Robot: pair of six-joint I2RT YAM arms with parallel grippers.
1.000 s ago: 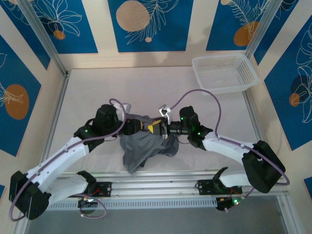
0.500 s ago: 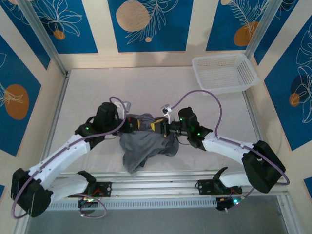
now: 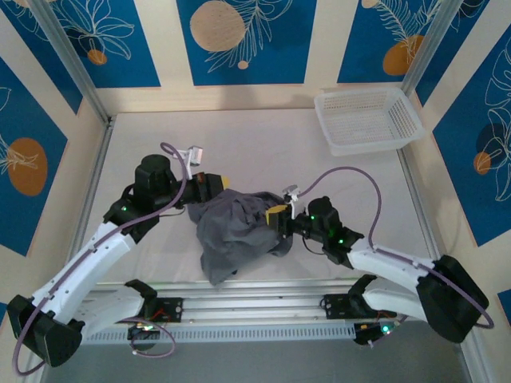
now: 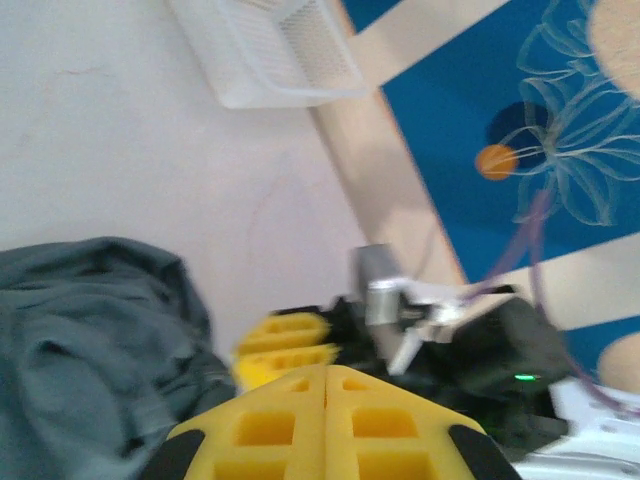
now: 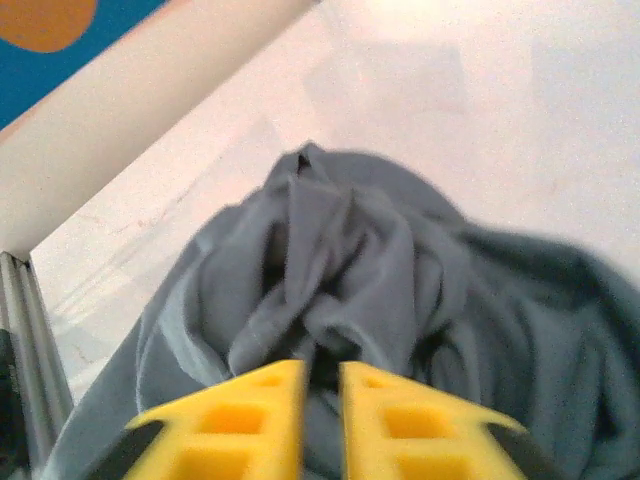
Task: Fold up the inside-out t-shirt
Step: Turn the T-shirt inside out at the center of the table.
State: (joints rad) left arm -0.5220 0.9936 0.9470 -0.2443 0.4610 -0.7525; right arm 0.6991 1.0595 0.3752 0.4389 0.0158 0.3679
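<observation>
The left jaws are pressed flat together, yellow face against yellow face; I cannot tell whether any cloth is caught between them. The dark grey t-shirt (image 3: 235, 231) lies crumpled in 1 heap on the white counter (image 3: 144, 136), between the 2 sets of jaws. Its upper left edge reaches up to the left jaws, and its right side meets the right jaws. Seen from the left wrist, the t-shirt (image 4: 90, 340) sits just to the left of the left jaws, with the yellow right jaws close ahead of them.

The right jaws are nearly closed, with nothing in the narrow slit between them. The cloth bunches in soft ridges ahead of them and spreads out to both sides.

A white mesh basket (image 3: 367, 120) stands on the counter well beyond the right jaws, apart from the t-shirt. From the left wrist, the basket (image 4: 270, 50) lies far ahead of the left jaws.
</observation>
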